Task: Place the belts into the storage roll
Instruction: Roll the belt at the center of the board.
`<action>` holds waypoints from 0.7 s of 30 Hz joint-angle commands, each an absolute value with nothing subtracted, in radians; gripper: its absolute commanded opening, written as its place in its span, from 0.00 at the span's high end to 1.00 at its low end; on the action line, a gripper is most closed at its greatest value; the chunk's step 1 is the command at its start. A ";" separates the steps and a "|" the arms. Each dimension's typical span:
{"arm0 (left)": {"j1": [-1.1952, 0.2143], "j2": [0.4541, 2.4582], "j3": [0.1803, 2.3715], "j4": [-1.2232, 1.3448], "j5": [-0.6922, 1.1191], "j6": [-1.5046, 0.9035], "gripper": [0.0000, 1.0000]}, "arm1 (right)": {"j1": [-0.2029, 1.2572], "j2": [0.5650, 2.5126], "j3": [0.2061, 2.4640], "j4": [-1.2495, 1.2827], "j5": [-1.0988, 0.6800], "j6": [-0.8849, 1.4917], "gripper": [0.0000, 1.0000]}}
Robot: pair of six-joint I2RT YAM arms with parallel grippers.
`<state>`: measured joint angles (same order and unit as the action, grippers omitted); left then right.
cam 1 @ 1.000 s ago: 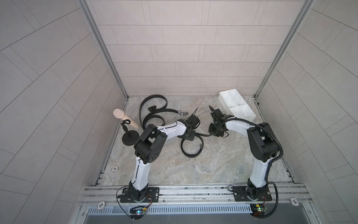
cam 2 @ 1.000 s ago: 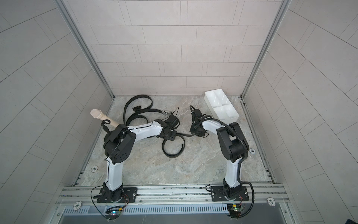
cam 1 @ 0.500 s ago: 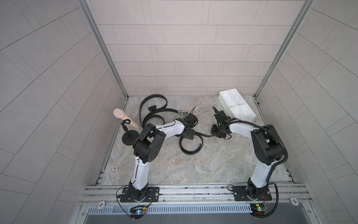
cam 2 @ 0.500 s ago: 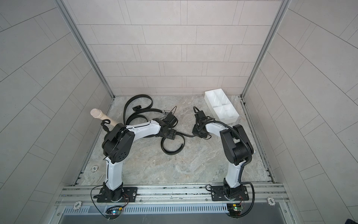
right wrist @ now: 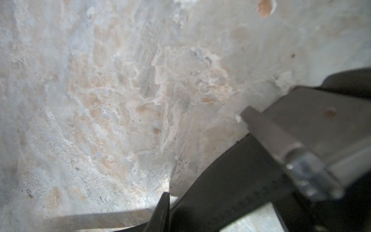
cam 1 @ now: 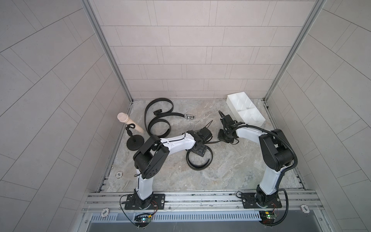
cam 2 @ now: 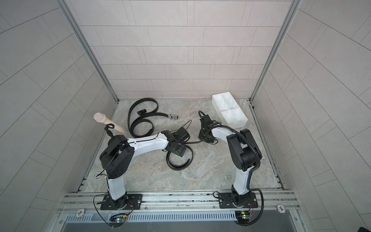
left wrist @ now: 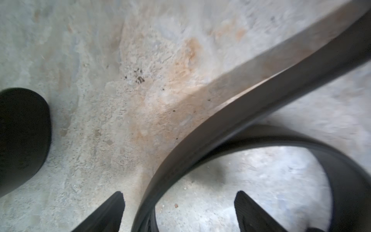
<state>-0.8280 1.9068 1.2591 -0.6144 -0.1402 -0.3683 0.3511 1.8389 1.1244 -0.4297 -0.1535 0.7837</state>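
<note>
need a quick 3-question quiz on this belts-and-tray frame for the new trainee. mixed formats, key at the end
1. True or false: the left gripper is open, and the coiled belt passes between its fingers.
2. How many belts lie in the white tray?
3. The coiled belt's free end is: A) in the white tray; B) at the right gripper; C) lying loose, far from both grippers.

Key: 1 true; 2 zero, every compartment is bare; 3 B.
</note>
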 commanded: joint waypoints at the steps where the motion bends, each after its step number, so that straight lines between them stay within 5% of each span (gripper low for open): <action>1: -0.795 1.969 1.266 -0.662 -0.164 -0.362 0.13 | 0.376 1.873 1.040 -0.572 -0.159 0.799 0.77; 11: -0.694 2.117 1.430 -0.652 -0.141 -0.337 0.25 | 0.409 1.703 0.893 -0.591 -0.225 0.837 0.73; 21: -0.695 1.956 1.400 -0.691 -0.130 -0.281 0.07 | 0.413 1.511 0.983 -0.859 -0.185 0.703 0.43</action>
<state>-0.6941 2.0548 1.4559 -0.6308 -0.1184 -0.3088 0.4088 1.5654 0.9443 -0.7033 -0.2173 0.7582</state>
